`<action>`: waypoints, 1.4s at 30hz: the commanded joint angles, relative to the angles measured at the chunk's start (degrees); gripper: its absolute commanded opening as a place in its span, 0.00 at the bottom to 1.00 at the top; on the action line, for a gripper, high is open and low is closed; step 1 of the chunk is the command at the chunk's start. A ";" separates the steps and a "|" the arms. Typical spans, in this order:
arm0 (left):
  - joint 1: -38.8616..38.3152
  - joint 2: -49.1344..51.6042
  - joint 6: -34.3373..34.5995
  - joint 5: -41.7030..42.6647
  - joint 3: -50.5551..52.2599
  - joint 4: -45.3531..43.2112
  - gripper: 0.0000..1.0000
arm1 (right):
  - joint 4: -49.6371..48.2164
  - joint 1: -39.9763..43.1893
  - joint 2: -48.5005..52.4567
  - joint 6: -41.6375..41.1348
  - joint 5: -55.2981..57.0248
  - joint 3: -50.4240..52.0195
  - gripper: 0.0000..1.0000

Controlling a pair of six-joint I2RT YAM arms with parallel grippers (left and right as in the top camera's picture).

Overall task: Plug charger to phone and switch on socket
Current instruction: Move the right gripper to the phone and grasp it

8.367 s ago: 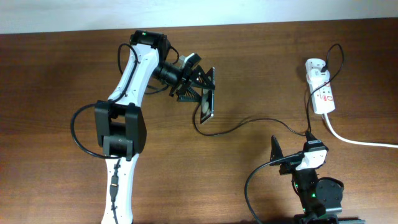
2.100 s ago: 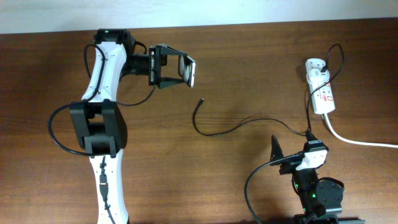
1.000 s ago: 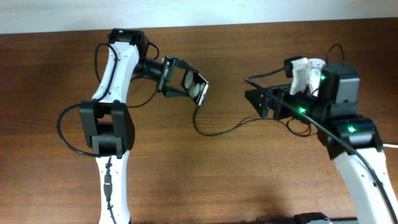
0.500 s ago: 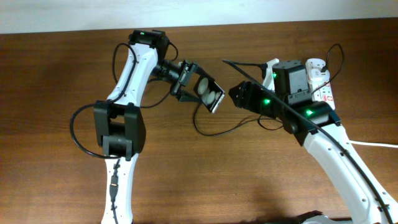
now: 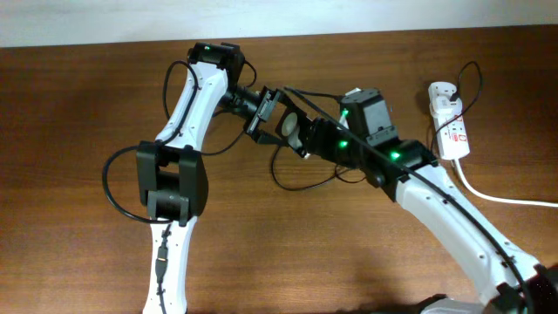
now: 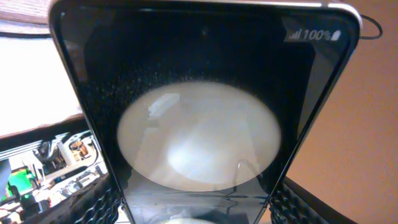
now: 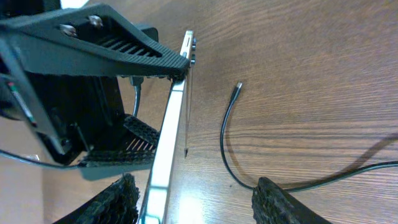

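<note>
Spreading across the whole overhead view was a dark brown wooden table. Two white robot arms with black joints reached over it and met near the far middle. The left arm rose from the near edge, left of centre, and bent to the right. The right arm came in from the near right corner, green lights showing on its black wrist.

A white elongated power strip with red markings, the socket, lay at the far right. A white adapter was plugged into its far end, and a thick white cord ran off to the right edge.

The left gripper was clenched on a small black rectangular smartphone, the phone, held on edge between the two arms. Its wrist camera showed the dark screen with a large white round blob and a "100%" battery mark in one corner.

The right gripper stood just beside the phone, jaws spread wide and grasping nothing. The phone's thin edge ran down between its black ridged fingers, closer to the left one.

A thin black curvy cable, the charger, lay loose on the wood on the near side of the phone and ran right toward the socket. Its small connector tip rested on the table beside the phone, apart from it.
</note>
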State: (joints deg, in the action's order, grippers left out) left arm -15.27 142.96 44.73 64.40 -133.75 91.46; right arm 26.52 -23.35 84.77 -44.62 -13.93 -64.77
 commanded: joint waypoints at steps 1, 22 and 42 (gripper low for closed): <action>-0.72 -0.24 1.99 1.73 -1.31 0.13 0.00 | -1.11 -0.74 0.68 -1.57 1.81 -1.03 0.62; -1.88 -0.24 4.35 1.73 -1.31 0.11 0.01 | -1.95 -0.72 3.82 -2.45 -0.55 -1.03 0.29; -1.88 -0.24 4.35 1.73 -1.31 0.11 0.26 | -1.92 -0.63 3.82 -2.43 -1.95 -1.03 0.04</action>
State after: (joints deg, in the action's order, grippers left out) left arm -17.04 142.96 48.49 64.01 -133.78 91.44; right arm 24.40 -23.68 88.20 -47.97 -15.29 -64.77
